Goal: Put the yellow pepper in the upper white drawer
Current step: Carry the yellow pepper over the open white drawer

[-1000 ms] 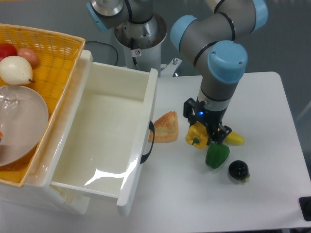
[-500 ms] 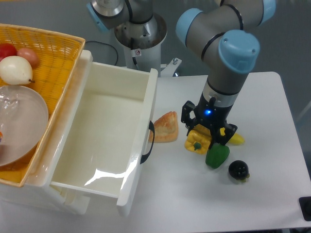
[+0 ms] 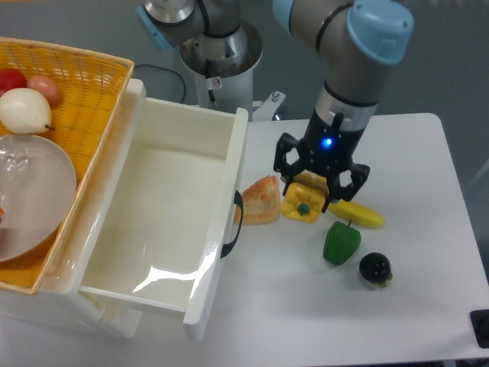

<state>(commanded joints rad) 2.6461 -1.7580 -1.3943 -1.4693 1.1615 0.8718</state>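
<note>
- At the near right edge of the tabletop (image 3: 412, 321) I see a dark object (image 3: 481, 327), cut off by the frame and too little of it showing to name.
- On the tabletop's near-left side the upper white drawer (image 3: 157, 222) stands pulled open, its black curved handle (image 3: 233, 223) on the front panel facing the produce; the inside shows only glossy white floor with a glare patch.
- Toward the right side of the tabletop, a small dark round fruit (image 3: 375, 267) sits nearest me, with the green pepper (image 3: 341, 242) just beside it on its left.
- A little farther back, the long yellow banana (image 3: 356, 214) lies flat, its left end hidden behind the tool.
- Around the middle of the tabletop, my tool (image 3: 308, 203) is clamped on the yellow pepper (image 3: 303, 202), black fingers (image 3: 288, 167) on either side of it, a blue light glowing on the wrist above. The pepper hangs just right of the drawer's front panel, clear of the tabletop.
- A wedge of bread (image 3: 261, 200) lies between the pepper and the drawer handle, close to both.
- Past the drawer on the left, the yellow wicker basket (image 3: 92, 84) holds a clear bowl (image 3: 30, 191), a pale round fruit (image 3: 24, 109), and two reddish ones (image 3: 27, 82) at the far side.
- At the far edge, the arm's grey base (image 3: 221, 57) rises behind the drawer.
</note>
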